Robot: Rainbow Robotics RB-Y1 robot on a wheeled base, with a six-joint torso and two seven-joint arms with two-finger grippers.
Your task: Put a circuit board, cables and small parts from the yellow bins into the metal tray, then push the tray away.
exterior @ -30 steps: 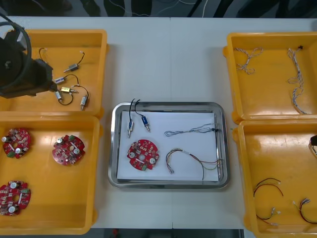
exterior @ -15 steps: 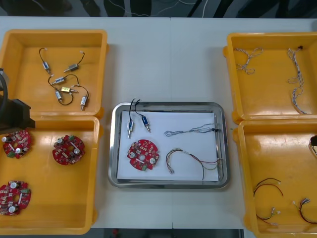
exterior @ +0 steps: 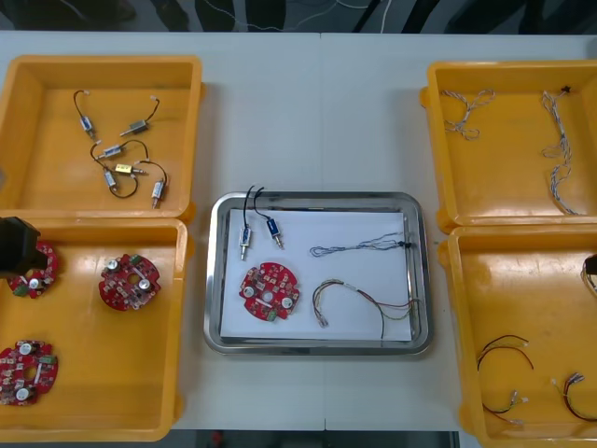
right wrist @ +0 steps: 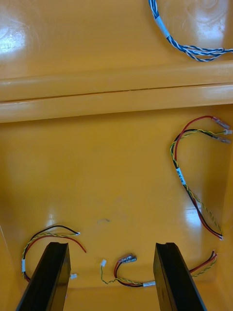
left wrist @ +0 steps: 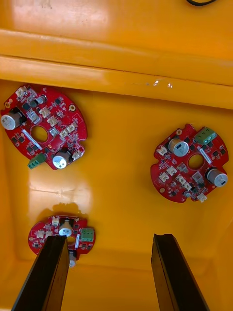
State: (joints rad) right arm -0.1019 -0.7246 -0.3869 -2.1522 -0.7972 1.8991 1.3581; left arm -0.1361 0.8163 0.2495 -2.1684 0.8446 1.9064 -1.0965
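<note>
Hovering open and empty, the left tool (left wrist: pixel 110 238) hung over the near-left yellow bin (exterior: pixel 103 373) of three circuit boards (exterior: pixel 129 281), the right tool (right wrist: pixel 110 245) likewise over the near-right bin's (exterior: pixel 522 280) red and yellow cables (right wrist: pixel 179 175). The metal tray (exterior: pixel 317 198), central on the tabletop (exterior: pixel 317 112), held one circuit board (exterior: pixel 270 290), two small metal parts (exterior: pixel 244 243) and two cables (exterior: pixel 328 250); seemingly complete, it awaited pushing.

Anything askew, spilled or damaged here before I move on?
Nothing stands out. The metal tray sits square between the yellow bins, its circuit board, cables and small metal parts all inside the rim. The left gripper and right gripper hang open over the near bins.
</note>
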